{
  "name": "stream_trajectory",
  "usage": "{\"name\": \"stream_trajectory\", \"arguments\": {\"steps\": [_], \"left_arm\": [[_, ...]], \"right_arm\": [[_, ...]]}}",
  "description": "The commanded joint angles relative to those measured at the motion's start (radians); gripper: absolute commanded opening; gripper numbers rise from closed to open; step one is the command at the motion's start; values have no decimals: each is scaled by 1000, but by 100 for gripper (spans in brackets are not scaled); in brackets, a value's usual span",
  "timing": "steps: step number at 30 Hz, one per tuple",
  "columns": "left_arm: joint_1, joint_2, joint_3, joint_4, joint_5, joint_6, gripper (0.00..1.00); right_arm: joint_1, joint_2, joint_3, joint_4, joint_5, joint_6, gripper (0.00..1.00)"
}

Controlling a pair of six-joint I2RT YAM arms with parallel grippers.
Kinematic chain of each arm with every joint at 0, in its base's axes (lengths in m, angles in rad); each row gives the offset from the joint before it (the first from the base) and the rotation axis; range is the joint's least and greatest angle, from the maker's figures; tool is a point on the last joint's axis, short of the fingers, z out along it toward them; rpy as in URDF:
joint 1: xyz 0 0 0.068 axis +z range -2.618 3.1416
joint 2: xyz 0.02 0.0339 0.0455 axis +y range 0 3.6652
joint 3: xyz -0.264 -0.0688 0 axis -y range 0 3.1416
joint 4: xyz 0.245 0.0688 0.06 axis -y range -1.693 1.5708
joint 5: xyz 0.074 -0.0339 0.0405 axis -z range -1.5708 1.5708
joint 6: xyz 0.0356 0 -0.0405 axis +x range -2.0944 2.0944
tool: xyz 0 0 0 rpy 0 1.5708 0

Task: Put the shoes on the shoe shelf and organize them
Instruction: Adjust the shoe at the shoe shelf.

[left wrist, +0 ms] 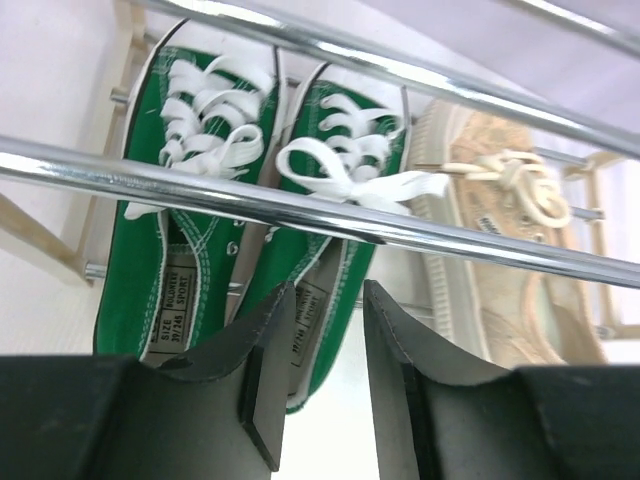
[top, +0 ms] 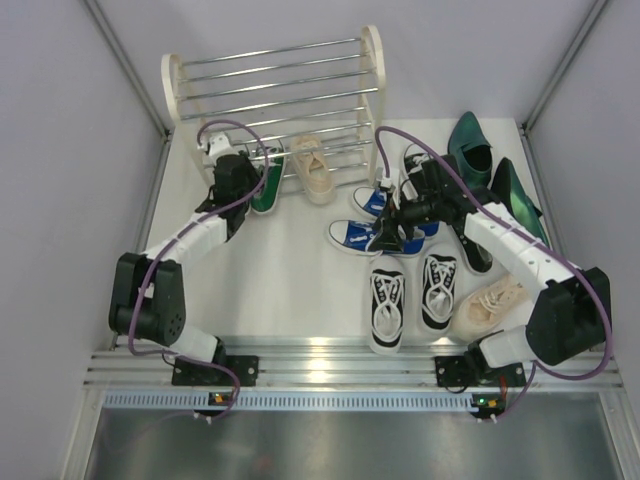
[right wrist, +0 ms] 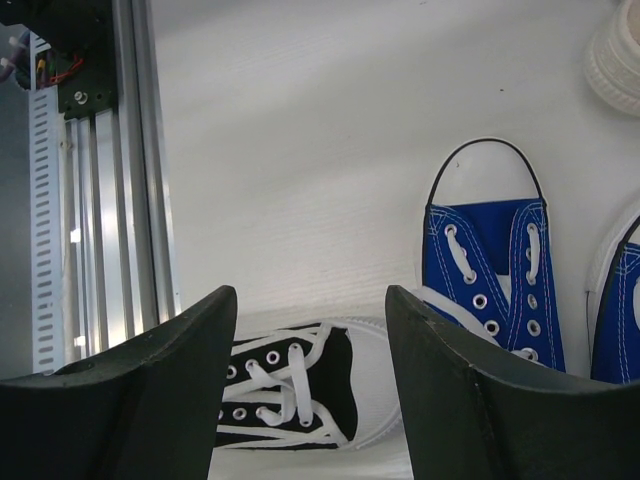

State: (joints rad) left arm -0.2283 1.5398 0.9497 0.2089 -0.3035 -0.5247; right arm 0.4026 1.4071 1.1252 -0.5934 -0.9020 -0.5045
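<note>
Shoe shelf (top: 270, 62) of chrome rods between two cream side panels stands at the far end of a white surface (top: 290, 270). On its lowest rods sits a pair of green sneakers (left wrist: 165, 230), side by side with heels toward the arms. Just to their right on the same tier is a single beige sneaker (left wrist: 490, 220).

The left end effector (left wrist: 320, 380) hovers close behind the heel of the right-hand green sneaker. Its fingers are a narrow gap apart and grip nothing. One chrome rod crosses in front of the green laces.

All other shoes lie loose on the surface, right of the shelf. Two blue sneakers (top: 372, 203) lie near the shelf's right foot. The right end effector (right wrist: 310, 390) hangs over that spot, fingers spread wide and empty, with a black-and-white sneaker (right wrist: 300, 400) showing below the gap.

Nearer the arms, a black-and-white pair (top: 387, 305) sits side by side, a second beige sneaker (top: 487, 305) to its right. Two dark green dress shoes (top: 470, 145) lie along the right edge. More black-and-white shoes (top: 415, 165) are partly hidden under the right arm.
</note>
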Motion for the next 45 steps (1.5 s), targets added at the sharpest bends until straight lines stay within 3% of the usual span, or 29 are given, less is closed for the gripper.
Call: {"name": "stream_trajectory", "arguments": {"steps": [1,5,6,10,16,20,26,35,45], "left_arm": [[6,-76,-2,3,66,25,38],[9,-136,-29,-72,110,37,30],[10,-179,-57,-95,112,29,20],[43,-305,-150,-140,103,-12,1],[90,-487,-287,-281,44,-104,0],[145,-540,-370,-278,65,-181,1],[221,-428,-388,-142,112,-222,0],[257,-77,-276,-20,167,-227,0],[259,48,-212,30,208,-202,1]], "right_arm": [[-15,-39,4,21,-15,-20,62],[-15,-36,8,7,-3,-31,63],[-15,-36,10,4,5,-26,63],[16,-10,41,0,76,-14,61],[125,76,157,13,224,1,54],[182,141,244,14,256,17,54],[234,175,280,53,252,86,54],[242,113,196,63,272,106,55],[240,90,159,56,284,96,55]]}}
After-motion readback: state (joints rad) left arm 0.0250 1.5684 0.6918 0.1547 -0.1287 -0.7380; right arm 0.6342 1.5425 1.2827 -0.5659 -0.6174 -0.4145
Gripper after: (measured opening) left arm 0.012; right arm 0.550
